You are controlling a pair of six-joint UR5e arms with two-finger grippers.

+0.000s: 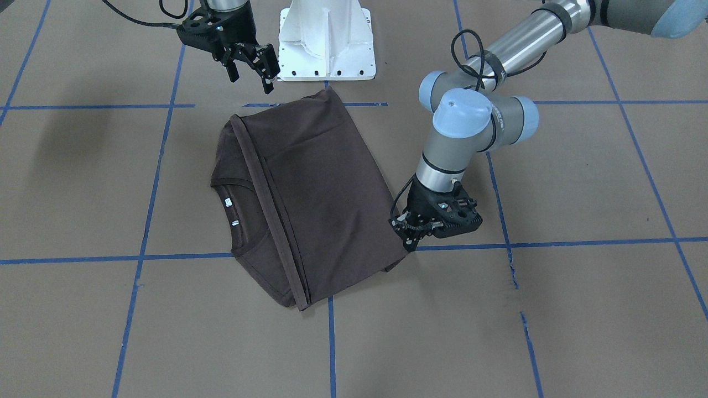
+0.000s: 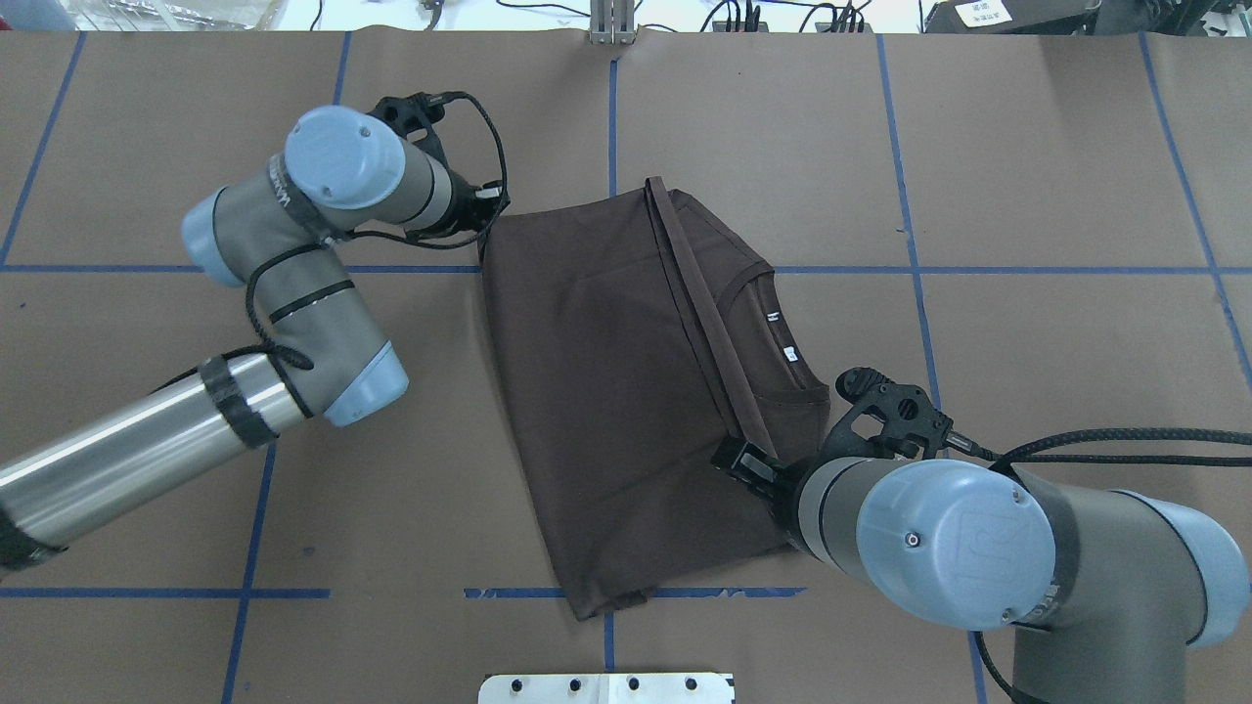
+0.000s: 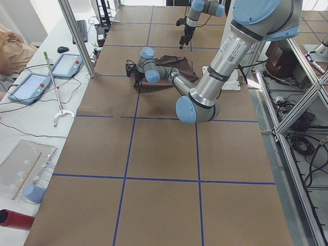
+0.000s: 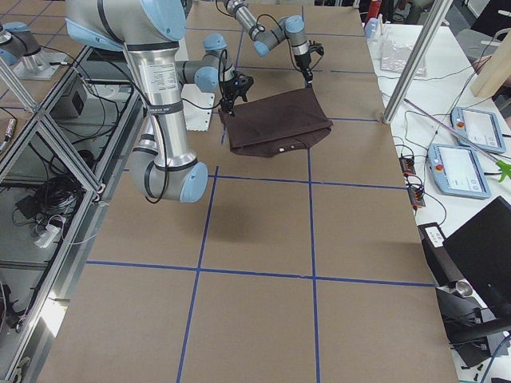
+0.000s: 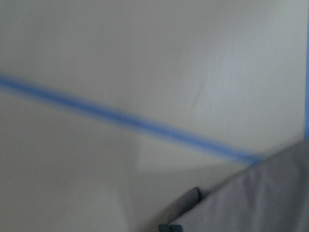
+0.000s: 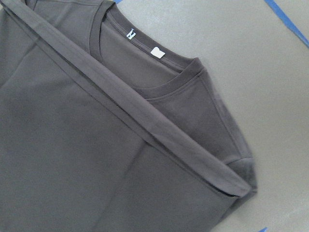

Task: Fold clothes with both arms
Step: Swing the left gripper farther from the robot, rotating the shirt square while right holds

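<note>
Right gripper [image 1: 250, 77]: is hanging clear of the table with its jaws standing apart and nothing between them, near the shirt's edge on the pedestal side; its wrist camera is looking down on the collar.
Left gripper [image 1: 409, 239]: is pointing down at a corner on the shirt's opposite side, its jaws shut and pinching the fabric, and its wrist view is showing only a blur of table, blue line and cloth edge.
T-shirt [image 1: 321, 188]: is lying flat on the table between the two grippers, folded over on itself, dark brown.
Hem band [image 6: 145, 130]: is running diagonally across the shirt, just beside the collar.
Collar [image 6: 186, 71]: is showing past the hem band, ribbed and round, with two white neck tags [image 1: 228, 203] lying inside it.
Left arm [image 2: 293, 293]: is reaching across the table, elbow bent.
Right arm [image 2: 959, 557]: is bending over the shirt's near edge.
Table [image 1: 581, 309]: is carrying a brown cover crossed by blue tape lines.
Pedestal [image 1: 326, 38]: is standing just beyond the shirt, white and bolted.
</note>
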